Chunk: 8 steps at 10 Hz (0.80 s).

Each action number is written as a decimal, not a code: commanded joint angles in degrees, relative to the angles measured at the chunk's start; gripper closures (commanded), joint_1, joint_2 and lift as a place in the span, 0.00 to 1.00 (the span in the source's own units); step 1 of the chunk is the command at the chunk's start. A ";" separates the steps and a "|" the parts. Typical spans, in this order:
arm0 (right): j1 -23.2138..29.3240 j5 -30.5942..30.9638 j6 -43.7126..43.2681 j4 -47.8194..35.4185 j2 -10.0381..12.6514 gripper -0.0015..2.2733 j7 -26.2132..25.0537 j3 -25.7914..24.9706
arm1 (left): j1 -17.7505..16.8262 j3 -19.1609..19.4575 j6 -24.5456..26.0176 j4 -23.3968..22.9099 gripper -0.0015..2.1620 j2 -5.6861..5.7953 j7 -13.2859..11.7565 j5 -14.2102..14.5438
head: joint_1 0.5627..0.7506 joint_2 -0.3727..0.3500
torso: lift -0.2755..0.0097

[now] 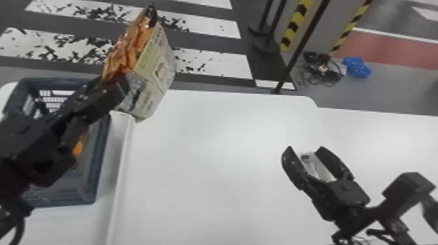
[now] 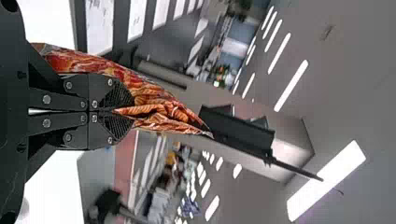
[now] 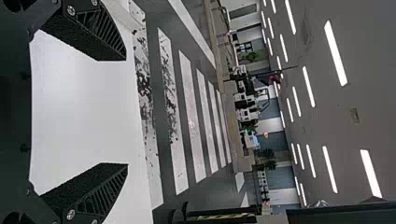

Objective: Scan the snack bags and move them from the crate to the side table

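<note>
Nearest us, our black right gripper (image 1: 305, 151) stands wide above the smooth white table (image 1: 202, 156). Left of it sits our blue-grey plastic crate (image 1: 99, 163); farther out, our black left gripper (image 1: 124, 85) pinches a crinkled orange-and-cream plastic snack bag (image 1: 156, 65), raised.

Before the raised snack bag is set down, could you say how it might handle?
The snack bag likely bends easily, since it is creased near the left gripper. Its shiny surface may be slippery. It is probably light for its bulging size.
</note>
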 commanded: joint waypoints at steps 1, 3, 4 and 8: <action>0.35 0.00 -0.15 -0.39 0.09 0.05 0.00 -0.05 | -2.83 3.17 9.71 5.89 0.65 -2.31 -4.61 12.14 | 0.70 0.12 | 0.66; 0.79 0.00 -0.15 -0.83 0.09 0.05 0.00 -0.31 | -6.17 3.43 18.67 13.97 0.65 -3.98 -8.57 17.59 | 0.70 0.04 | 0.66; 0.79 0.00 -0.15 -1.01 0.09 0.05 0.00 -0.22 | -7.93 2.12 21.14 18.81 0.65 -4.42 -10.06 18.55 | 0.70 0.03 | 0.66; 1.84 0.00 0.03 -2.42 -0.35 0.05 0.00 -0.84 | -21.73 -3.69 30.63 44.56 0.65 -7.99 -16.12 17.32 | 0.70 0.03 | 0.66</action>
